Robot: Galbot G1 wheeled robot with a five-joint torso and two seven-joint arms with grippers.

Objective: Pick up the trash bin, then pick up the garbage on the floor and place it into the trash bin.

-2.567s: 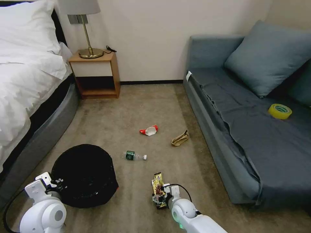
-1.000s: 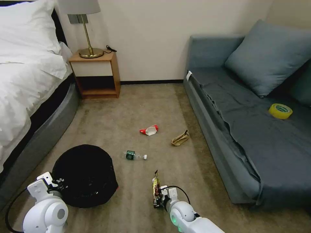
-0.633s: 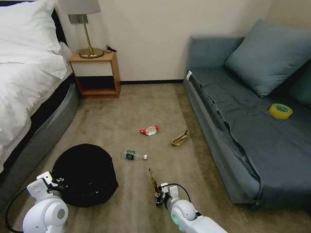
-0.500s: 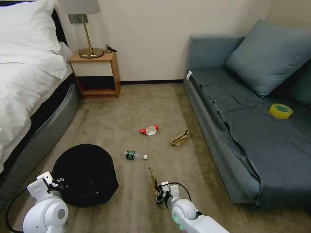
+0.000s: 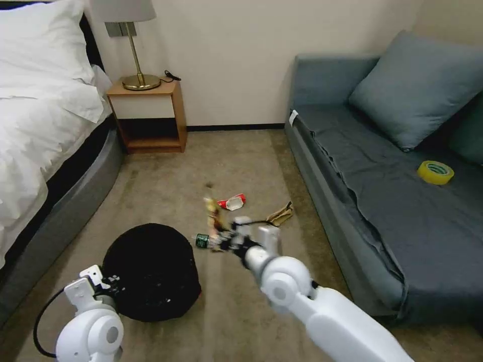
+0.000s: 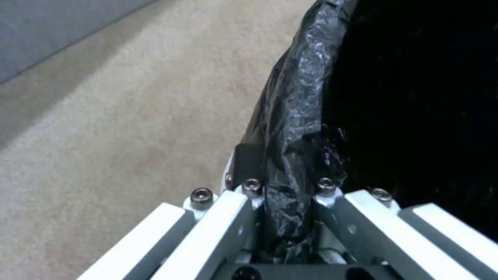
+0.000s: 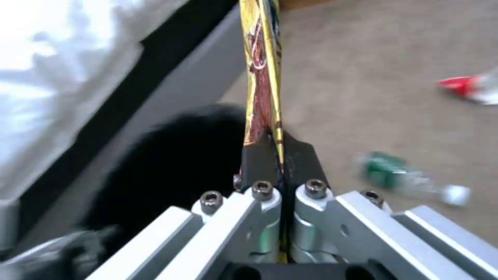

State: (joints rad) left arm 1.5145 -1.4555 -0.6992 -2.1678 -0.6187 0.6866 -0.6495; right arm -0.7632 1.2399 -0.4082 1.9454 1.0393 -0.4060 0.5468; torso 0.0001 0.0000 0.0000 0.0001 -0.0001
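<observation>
- Right claw: clenched on the lower end of the snack wrapper, which stood edge-on between the pads; judged light, thin and limp, so best pinched flat near one end.
- Wrapper position: held aloft above the floor, just beside the trash bin and not yet over its mouth.
- Left claw: clenched on the bin's bag-lined rim; the film looked soft and slippery.
- Beyond: bottle, red-and-white pack and tan paper lay on the carpet.
</observation>
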